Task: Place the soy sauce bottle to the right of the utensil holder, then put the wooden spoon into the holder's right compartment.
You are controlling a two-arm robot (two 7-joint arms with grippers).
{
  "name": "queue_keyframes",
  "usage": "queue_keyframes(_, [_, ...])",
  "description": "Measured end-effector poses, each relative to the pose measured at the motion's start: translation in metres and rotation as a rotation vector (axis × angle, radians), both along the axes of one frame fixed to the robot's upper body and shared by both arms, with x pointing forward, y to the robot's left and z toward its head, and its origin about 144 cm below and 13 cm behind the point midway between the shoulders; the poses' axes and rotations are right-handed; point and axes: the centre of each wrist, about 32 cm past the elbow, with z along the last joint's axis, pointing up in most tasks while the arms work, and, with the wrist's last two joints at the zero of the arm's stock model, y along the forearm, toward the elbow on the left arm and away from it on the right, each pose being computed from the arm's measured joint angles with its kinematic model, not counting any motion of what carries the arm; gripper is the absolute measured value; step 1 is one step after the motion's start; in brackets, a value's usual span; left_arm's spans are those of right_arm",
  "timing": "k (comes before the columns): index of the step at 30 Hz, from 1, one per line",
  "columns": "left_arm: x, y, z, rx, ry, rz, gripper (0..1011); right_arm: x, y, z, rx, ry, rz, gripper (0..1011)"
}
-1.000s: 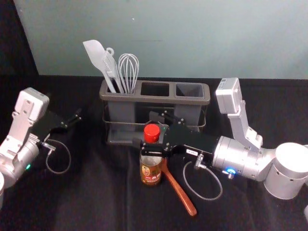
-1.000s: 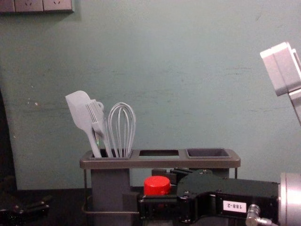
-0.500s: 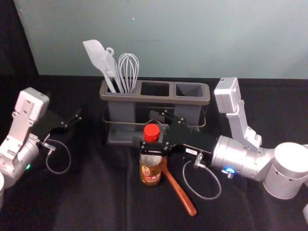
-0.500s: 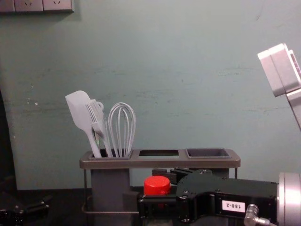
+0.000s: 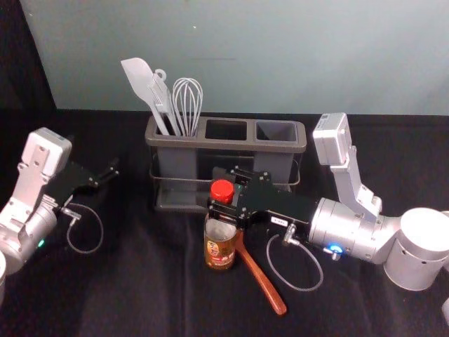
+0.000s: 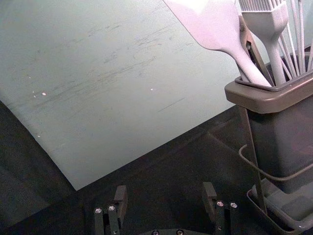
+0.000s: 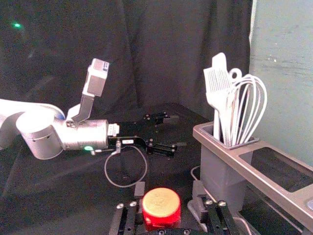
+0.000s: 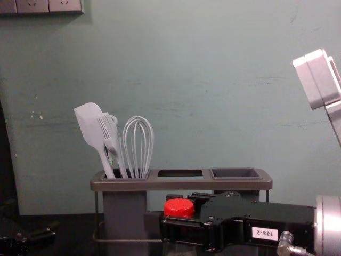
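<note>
Soy sauce bottle (image 5: 220, 251): upright, before middle of utensil holder (image 5: 231, 144); smooth round red cap (image 5: 222, 189), clear shoulder, brown printed label. Right gripper (image 5: 215, 187): before holder, jaws astride bottle top, partly narrowed, gap visible beside cap. Left gripper (image 5: 114, 169): parked left of holder, jaws wide. Wooden spoon (image 5: 264, 281): before holder, reddish-brown, slim handle. Holder: grey compartments, wire frame; left compartment holds pale spatula (image 5: 138, 76), brush (image 5: 162, 96), whisk (image 5: 187, 98).

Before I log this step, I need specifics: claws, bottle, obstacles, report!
Right claw around bottle, grip unconfirmed. Left claw open, left of holder. Wooden spoon close beside bottle, might get knocked.
</note>
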Motion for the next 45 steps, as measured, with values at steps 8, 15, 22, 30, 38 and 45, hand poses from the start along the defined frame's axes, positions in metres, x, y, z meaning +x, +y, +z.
queue_keyframes(8, [0.000,0.000,0.000,0.000,0.000,0.000,1005,0.000,0.000,0.000,0.000,0.000,0.001,404])
queue_keyframes(15, [0.000,0.000,0.000,0.000,0.000,0.000,1005,-0.001,0.000,0.002,0.004,-0.012,0.006,380])
queue_keyframes(22, [0.000,0.000,0.000,0.000,0.000,0.000,1005,-0.006,-0.003,0.013,0.018,-0.034,0.013,378])
queue_keyframes(30, [0.000,0.000,0.000,0.000,0.000,0.000,1005,-0.024,-0.012,0.027,0.020,-0.076,-0.001,380])
queue_keyframes(38, [0.000,0.000,0.000,0.000,0.000,0.000,1005,-0.052,-0.041,0.034,0.000,-0.139,-0.061,378])
queue_keyframes(45, [0.000,0.000,0.000,0.000,0.000,0.000,1005,-0.073,-0.076,0.033,-0.009,-0.159,-0.163,378])
